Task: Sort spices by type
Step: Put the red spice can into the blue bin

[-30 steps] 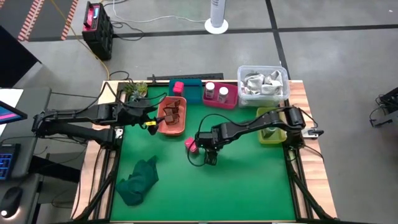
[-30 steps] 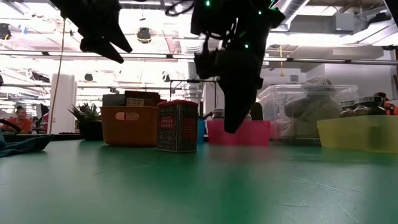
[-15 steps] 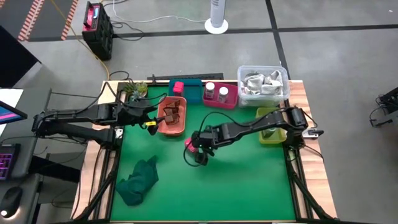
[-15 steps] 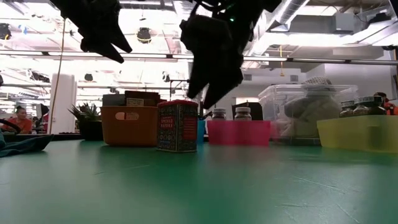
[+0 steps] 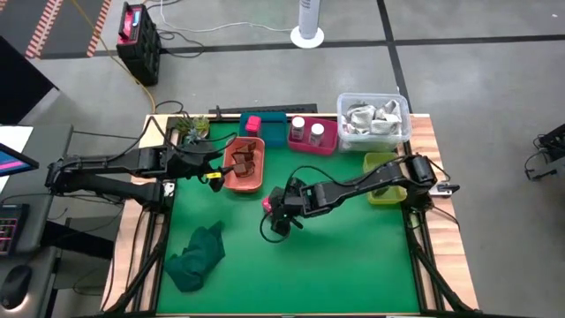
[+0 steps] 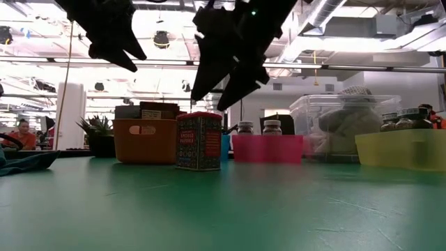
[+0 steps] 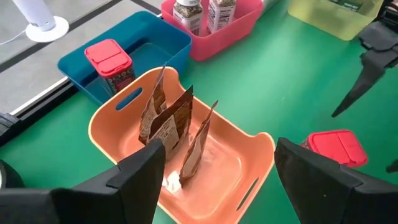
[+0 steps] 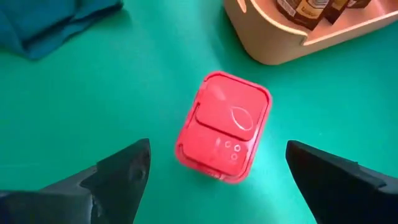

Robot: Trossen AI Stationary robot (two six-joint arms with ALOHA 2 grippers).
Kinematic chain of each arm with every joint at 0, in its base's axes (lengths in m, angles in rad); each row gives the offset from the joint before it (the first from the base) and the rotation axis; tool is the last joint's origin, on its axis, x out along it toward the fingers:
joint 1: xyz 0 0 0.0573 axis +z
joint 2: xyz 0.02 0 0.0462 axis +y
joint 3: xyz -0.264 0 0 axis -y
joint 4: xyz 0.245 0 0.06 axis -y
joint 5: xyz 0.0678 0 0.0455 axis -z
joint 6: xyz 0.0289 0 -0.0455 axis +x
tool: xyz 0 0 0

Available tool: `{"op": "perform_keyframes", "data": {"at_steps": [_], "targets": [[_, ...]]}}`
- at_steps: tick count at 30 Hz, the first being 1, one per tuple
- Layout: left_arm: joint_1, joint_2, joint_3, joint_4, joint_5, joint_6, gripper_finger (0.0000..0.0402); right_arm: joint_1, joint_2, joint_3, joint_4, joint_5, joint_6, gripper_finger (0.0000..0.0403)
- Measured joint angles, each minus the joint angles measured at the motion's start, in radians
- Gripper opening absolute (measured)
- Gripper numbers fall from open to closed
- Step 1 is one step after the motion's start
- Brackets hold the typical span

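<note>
A magenta-lidded box (image 8: 224, 127) stands upright on the green table mat (image 5: 353, 247), also in the low view (image 6: 198, 141). My right gripper (image 8: 217, 148) hangs open just above it (image 5: 278, 215), a finger off each side, touching nothing. My left gripper (image 7: 219, 149) is open and empty above the orange basket (image 7: 186, 155), at its left end (image 5: 212, 168). Reddish-brown packets (image 7: 171, 124) stand in that basket. A second magenta box (image 7: 109, 59) stands in the blue bin (image 5: 269, 124). Two white-topped jars (image 5: 306, 131) stand in the pink bin. Greenish jars (image 6: 404, 118) sit in the yellow-green bin (image 5: 381, 187).
A clear tub of shiny packets (image 5: 372, 119) stands at the far right corner. A dark green cloth (image 5: 199, 256) lies bunched at the near left. A small plant (image 5: 188, 128) stands at the far left. The bins line the far edge; open mat lies near and right.
My right gripper has gone toward the table's left edge and risen, coming from beside the magenta box on the mat to just above it. The box has stayed where it was.
</note>
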Motion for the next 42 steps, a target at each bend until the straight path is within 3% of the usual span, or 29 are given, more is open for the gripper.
{"op": "perform_keyframes", "data": {"at_steps": [32, 42], "targets": [[0.000, 0.000, 0.000, -0.026, -0.002, -0.011, 0.0286, -0.061, 0.069, 0.000, 0.091, -0.003, -0.079, 0.0399], [0.000, 0.000, 0.000, -0.025, -0.002, -0.008, 0.0286, -0.061, 0.069, 0.000, 0.086, -0.018, -0.105, 0.0347]]}}
